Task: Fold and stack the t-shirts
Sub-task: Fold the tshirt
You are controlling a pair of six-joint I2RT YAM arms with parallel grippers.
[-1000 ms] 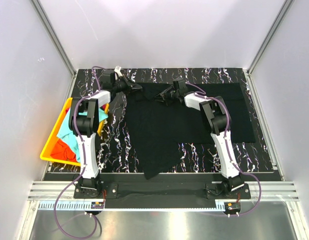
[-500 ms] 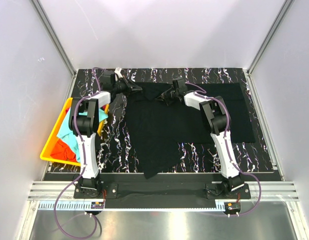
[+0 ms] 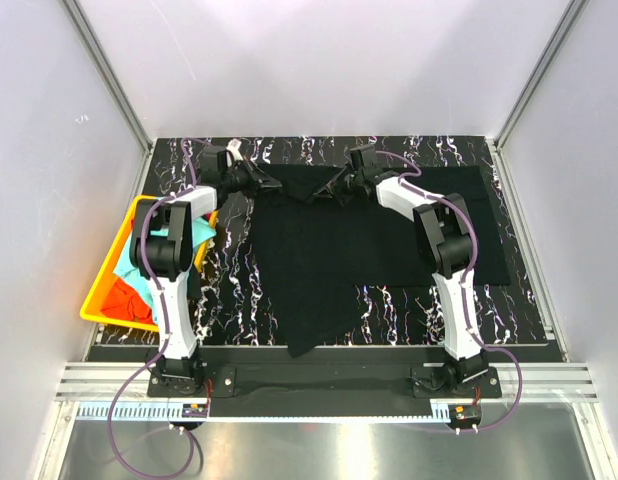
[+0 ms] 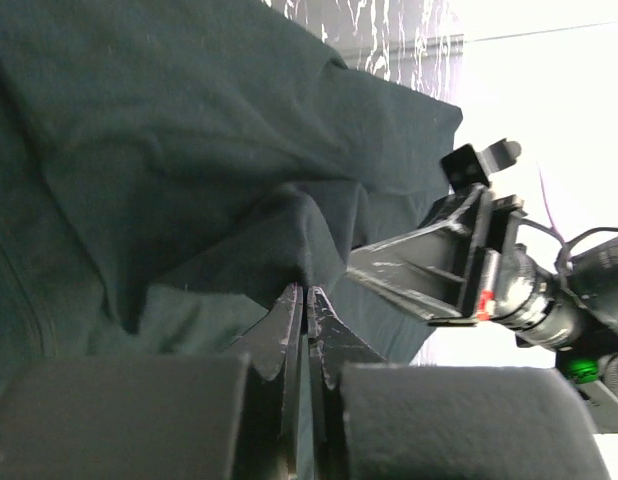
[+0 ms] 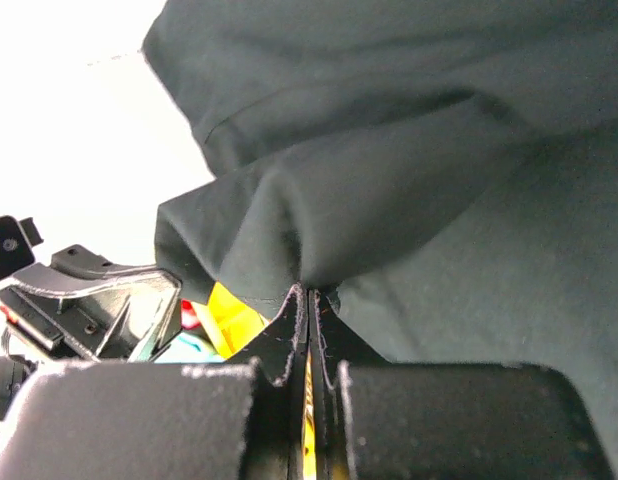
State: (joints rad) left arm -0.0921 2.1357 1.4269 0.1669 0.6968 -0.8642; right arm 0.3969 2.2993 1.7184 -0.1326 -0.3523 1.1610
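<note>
Left wrist, black t-shirt [image 4: 169, 130] pinched in left gripper [image 4: 306, 298], right gripper [image 5: 309, 298] likewise

Left arm [image 3: 177, 310] and right arm [image 3: 454, 300], identical in build: white shells between black joints, black bases [image 3: 179, 377] bolted at the near edge. Purple cables [image 3: 111, 425] loop from each base and along the links. The black fingers [image 4: 281, 335] taper to thin, scuffed tips.
</note>
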